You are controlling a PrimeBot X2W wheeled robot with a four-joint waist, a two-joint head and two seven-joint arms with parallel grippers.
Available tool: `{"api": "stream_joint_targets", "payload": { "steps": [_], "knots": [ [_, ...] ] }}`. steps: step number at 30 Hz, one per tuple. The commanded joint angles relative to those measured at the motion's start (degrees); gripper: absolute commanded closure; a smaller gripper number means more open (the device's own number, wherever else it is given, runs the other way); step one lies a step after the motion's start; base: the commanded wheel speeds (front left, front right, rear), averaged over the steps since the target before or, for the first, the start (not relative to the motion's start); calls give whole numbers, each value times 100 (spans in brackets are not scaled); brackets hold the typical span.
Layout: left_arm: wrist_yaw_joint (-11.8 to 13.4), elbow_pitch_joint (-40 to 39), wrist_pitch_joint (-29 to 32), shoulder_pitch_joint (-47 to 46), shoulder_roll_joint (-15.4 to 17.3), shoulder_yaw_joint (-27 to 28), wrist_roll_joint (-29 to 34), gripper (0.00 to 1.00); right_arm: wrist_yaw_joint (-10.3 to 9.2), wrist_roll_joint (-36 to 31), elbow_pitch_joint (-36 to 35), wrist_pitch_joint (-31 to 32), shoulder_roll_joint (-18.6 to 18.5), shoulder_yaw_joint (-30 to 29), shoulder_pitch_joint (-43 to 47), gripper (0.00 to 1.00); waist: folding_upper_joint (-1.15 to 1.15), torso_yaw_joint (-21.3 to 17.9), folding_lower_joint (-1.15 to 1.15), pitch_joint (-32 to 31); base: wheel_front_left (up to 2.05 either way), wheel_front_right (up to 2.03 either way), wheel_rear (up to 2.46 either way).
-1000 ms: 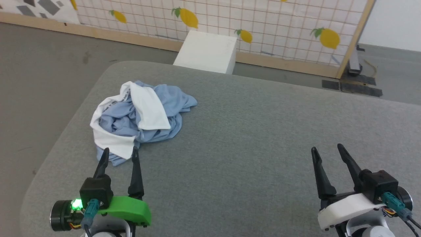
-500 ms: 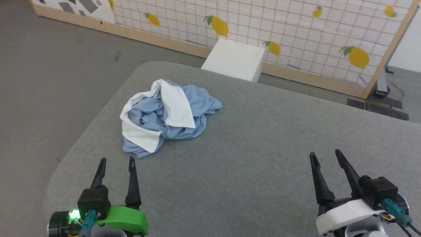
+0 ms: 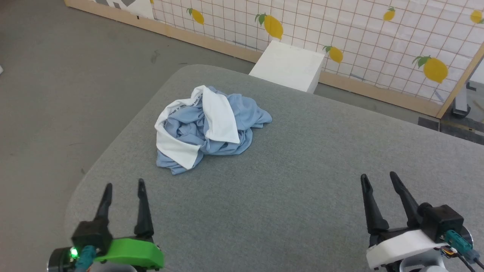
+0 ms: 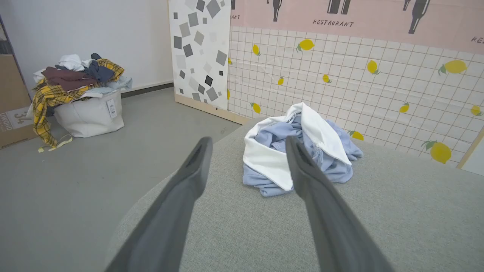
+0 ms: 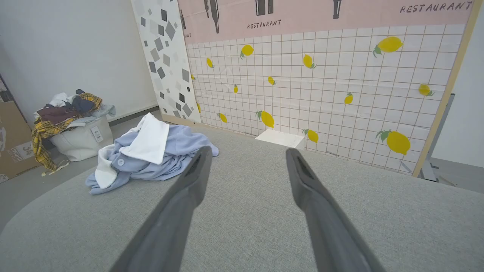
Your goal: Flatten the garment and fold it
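Garment [image 3: 217, 121] lies crumpled upper left on tabletop [image 3: 302, 170], while left pincer [image 3: 124, 183] and right pincer [image 3: 378, 175] gape empty below.

garment [image 3: 223, 124]: light blue, white | table [image 3: 302, 181]: grey | wall panel [image 3: 378, 34]: yellow lemons, grid

The pink paper band [image 5: 302, 15] topping the lemon-tiled partition [image 5: 321, 94] carries the black word "RESTAURANT", repeated; the brown cardboard box [image 4: 13, 109] shows "34" beside smaller letters too blurred to read; small black print on the white inner band of the light blue polo shirt [image 4: 336, 162] is illegible.
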Motion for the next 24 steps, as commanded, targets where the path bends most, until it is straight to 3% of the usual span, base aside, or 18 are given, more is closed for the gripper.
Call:
{"api": "stream_joint_targets", "payload": {
  "steps": [1,7,13,19,24],
  "knots": [
    [-47,-83,-66,35,-13,46,-106,0,-8,60,18,-73,6,-26,34,0,0,26,0,18,0,0,0],
    [-180,-598,173,-447,399,59,3,0,-8,117,7,-141,7,-149,63,0,0,108,0,123,0,0,0],
    [-498,-955,1059,-1561,813,43,-260,0,-9,150,-20,-215,8,-261,48,0,0,184,0,359,0,0,0],
    [-735,-319,2450,-2986,1231,-11,-795,0,-9,138,-30,-285,9,-286,-56,0,0,119,0,653,0,0,0],
    [-797,532,3382,-4093,1379,-73,-1185,0,-10,85,-51,-343,9,-314,-163,0,0,-51,0,969,0,0,0]
  ]
}}
